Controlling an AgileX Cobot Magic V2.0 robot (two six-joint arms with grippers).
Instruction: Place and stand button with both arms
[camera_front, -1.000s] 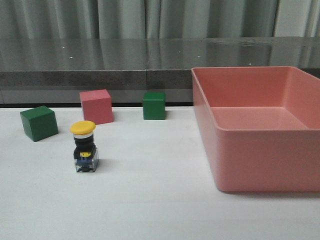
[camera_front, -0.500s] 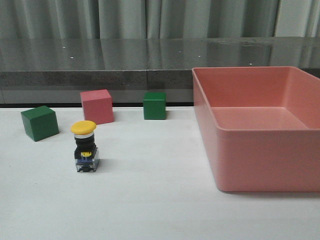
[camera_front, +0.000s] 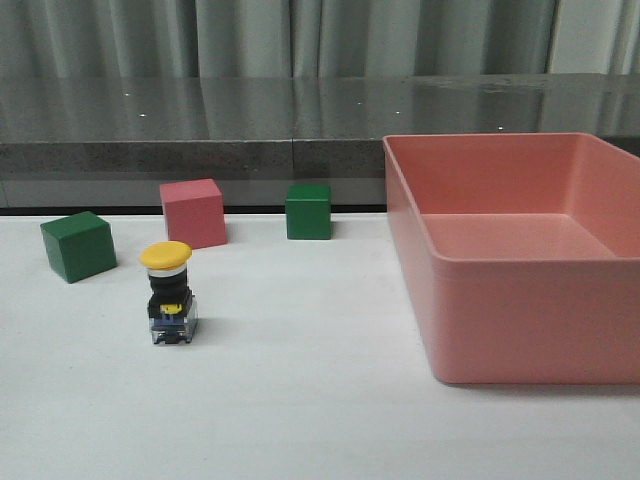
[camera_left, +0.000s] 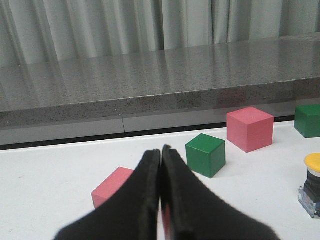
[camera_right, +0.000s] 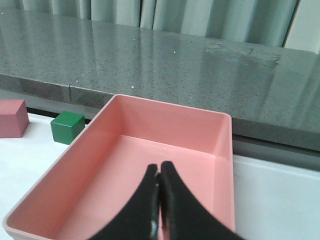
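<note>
Standing upright on the white table (camera_front: 330, 420), left of centre: the button (camera_front: 168, 296), just before the cubes. Probably handling as light, rigid, top-heavy, with slippery cap; gripping best at black body. Hovering with jaws closed, empty: left gripper (camera_left: 160, 156), right gripper (camera_right: 159, 175) above pink bin (camera_front: 500, 330).
</note>
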